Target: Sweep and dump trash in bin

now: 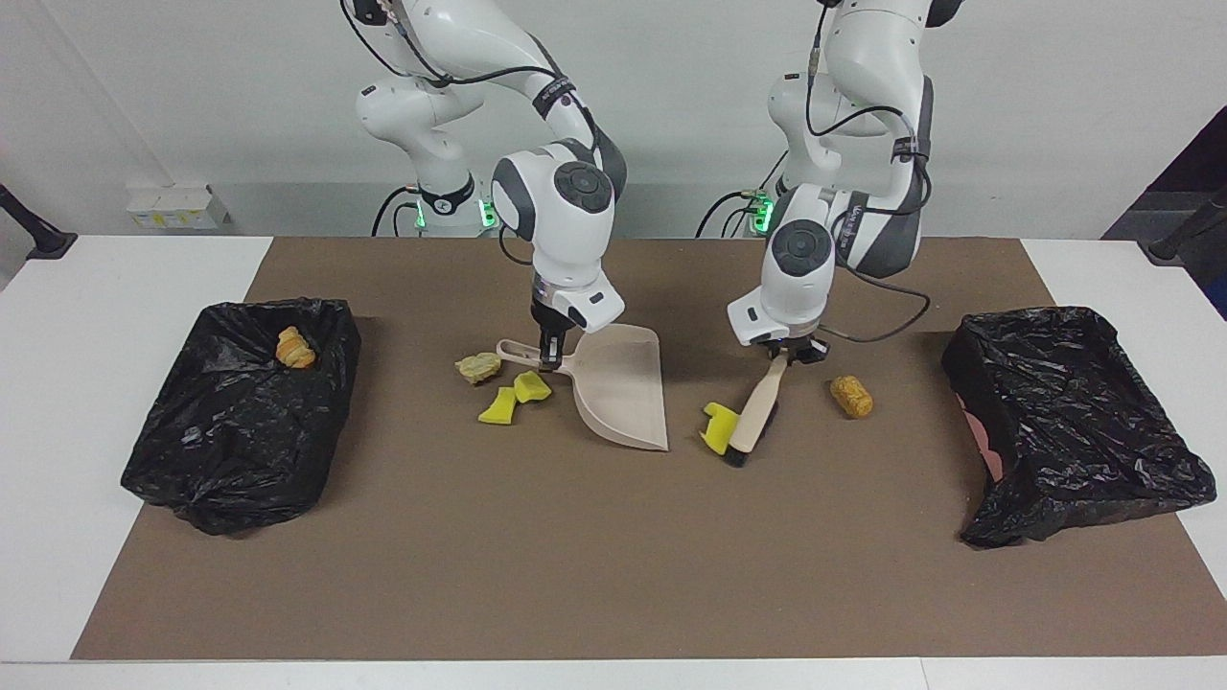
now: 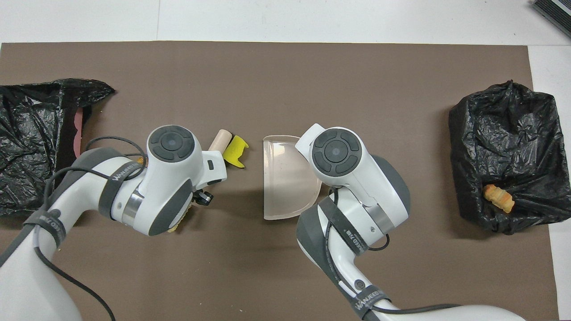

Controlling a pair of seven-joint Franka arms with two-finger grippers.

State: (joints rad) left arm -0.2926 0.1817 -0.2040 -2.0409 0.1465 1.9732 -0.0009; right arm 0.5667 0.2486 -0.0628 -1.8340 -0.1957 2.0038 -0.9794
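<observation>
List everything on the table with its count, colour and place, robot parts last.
yellow sponge pieces: three, bright yellow; one touching the brush head, two by the dustpan handle.
bread-like lumps: four, tan to orange-brown; one beside the brush toward the left arm's end, one under the left arm, one by the dustpan handle, one in the bin at the right arm's end.
dustpan: one, beige, mid-table.
brush: one, beige with black bristles, tilted beside the dustpan.
bins: two, black bag-lined, one at each end.
mat: one, brown, covering the table.
left gripper: shut on the brush.
right gripper: shut on the dustpan handle.
</observation>
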